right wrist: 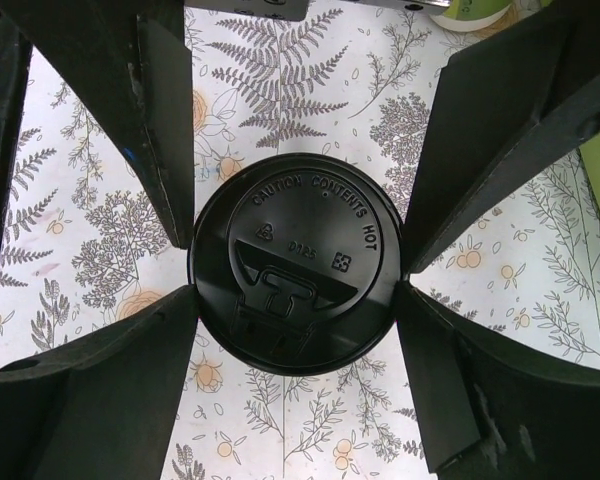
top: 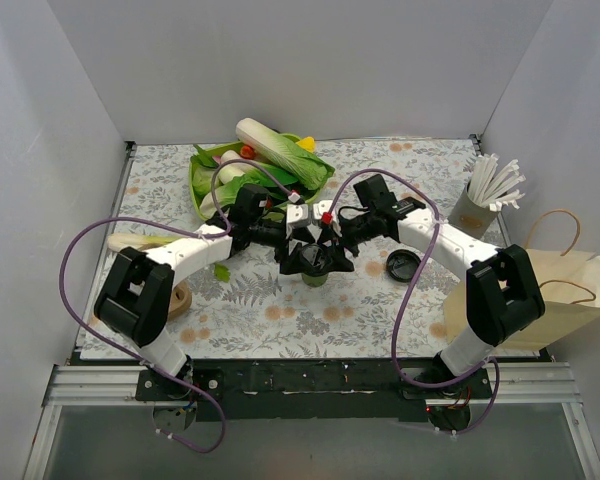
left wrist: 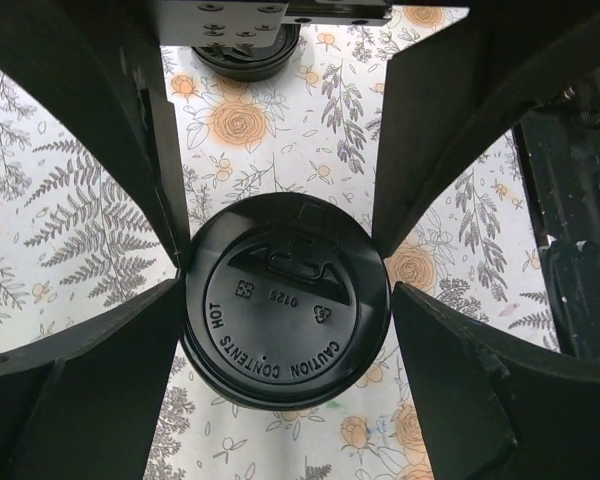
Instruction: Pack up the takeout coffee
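Black plastic lid capped the takeout coffee, which stood upright at worktop centre, betw. the two arms. Left gripper & right gripper met over it. In both wrist views the jaws of each stood open at opposite sides of the lid rim. Fill level was hidden. You should treat the cup as light, thin-walled paper: a hard squeeze would prob. crush or tip it, & a lift by the lid alone could pop it off. Best hold, likely: the stiffer band just under the lid, w/ gentle force. Paper bag lay at right, well apart; a second lid sat near the cup.
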Robot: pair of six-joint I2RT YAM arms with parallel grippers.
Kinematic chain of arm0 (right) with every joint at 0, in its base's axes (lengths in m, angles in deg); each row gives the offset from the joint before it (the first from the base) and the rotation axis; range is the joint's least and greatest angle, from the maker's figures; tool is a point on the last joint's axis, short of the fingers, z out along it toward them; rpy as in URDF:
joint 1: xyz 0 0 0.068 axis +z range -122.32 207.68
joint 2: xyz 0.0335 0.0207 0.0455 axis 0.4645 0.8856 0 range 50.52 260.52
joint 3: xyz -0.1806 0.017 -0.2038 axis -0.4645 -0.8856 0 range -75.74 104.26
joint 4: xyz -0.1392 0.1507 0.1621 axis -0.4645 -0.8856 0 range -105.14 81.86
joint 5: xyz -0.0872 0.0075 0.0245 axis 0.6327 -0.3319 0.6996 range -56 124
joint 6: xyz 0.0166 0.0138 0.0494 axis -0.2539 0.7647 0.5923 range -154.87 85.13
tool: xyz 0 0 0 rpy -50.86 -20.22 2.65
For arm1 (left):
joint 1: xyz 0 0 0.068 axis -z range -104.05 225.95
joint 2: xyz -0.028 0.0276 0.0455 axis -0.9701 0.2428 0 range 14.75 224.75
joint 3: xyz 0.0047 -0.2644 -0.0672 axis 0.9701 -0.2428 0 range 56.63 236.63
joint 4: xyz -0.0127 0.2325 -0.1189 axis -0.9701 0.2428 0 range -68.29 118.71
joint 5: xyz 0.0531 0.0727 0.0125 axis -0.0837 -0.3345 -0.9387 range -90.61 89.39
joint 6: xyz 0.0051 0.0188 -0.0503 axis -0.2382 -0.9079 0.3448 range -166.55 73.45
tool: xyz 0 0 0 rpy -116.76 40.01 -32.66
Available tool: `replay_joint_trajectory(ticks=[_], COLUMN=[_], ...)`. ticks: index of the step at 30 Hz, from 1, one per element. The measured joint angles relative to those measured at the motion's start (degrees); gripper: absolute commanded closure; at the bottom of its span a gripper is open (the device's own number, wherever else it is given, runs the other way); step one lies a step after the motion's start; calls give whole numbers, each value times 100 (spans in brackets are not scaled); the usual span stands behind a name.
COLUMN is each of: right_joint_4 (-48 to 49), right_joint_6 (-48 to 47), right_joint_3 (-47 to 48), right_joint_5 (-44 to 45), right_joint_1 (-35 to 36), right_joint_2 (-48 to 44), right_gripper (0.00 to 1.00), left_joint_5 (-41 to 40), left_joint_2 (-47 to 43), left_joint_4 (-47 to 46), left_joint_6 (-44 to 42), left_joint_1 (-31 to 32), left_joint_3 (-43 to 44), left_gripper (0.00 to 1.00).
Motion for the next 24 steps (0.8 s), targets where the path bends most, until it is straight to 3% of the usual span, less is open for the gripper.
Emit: replay_joint_trajectory(ticks=[8, 20, 24], right_joint_4=[37, 153, 164], right_joint_6=[-42, 140, 284], right_joint_3=[0, 76, 83], right_joint_5=[59, -2, 31], right_joint_1=[92, 98, 98], right_joint_2=[9, 114, 92], right_gripper=[11, 14, 8], left_joint_5=[-575, -1198, -1259], left_joint_2=[-481, -1679, -1947], left_joint_4=[686, 1633, 1641], left_joint_6=[529, 1187, 1432], left_joint_1=[-39, -726, -717], left_joint_3=[13, 0, 0], left_gripper=[14, 14, 13])
